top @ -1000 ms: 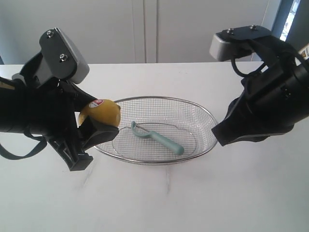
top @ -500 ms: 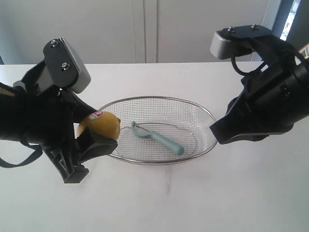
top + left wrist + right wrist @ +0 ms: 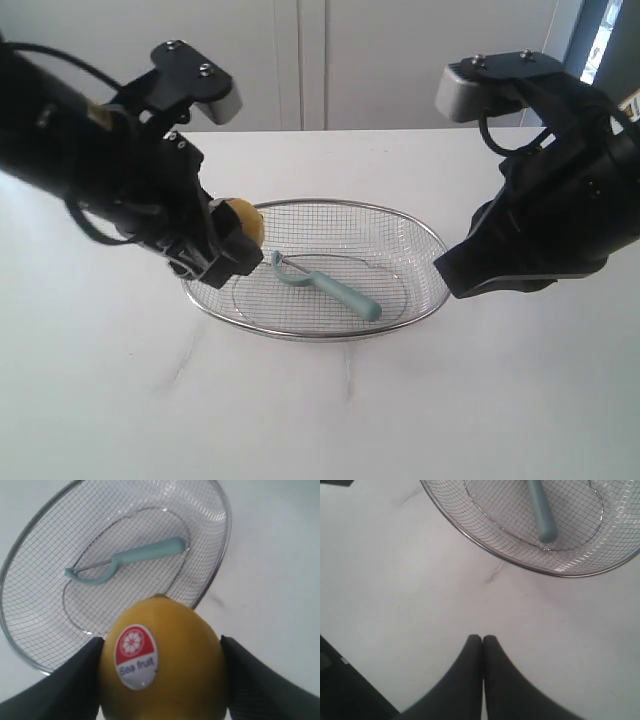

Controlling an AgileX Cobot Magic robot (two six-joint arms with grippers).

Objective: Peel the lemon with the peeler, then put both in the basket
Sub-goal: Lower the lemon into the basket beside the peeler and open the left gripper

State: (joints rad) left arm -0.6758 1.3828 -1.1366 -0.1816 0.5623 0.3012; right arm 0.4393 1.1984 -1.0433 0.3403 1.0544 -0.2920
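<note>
The lemon (image 3: 162, 655), its sticker (image 3: 135, 656) showing, sat clamped between the fingers of the left gripper (image 3: 161, 677), over the left end of the basket (image 3: 330, 201). The peeler (image 3: 330, 287) lay inside the basket. The right gripper (image 3: 482, 639) hung over the table (image 3: 450, 400) beside the basket, fingers pressed together and empty.

Light is bright, even and diffuse, and the white tabletop (image 3: 300, 420) looks nearly washed out in the exterior view. A narrow bright window strip (image 3: 603, 40) at the far right is blown out. The wide oval basket of silver wire mesh (image 3: 320, 337) casts only a faint, soft shadow on its near side, with small glints along its rim. Close to the left wrist lens, the small round yellow lemon (image 3: 165, 655) shows a dull sheen and a slightly soft sticker. The black left fingers (image 3: 65, 685) and black right fingers (image 3: 465, 680) are featureless dark shapes.
</note>
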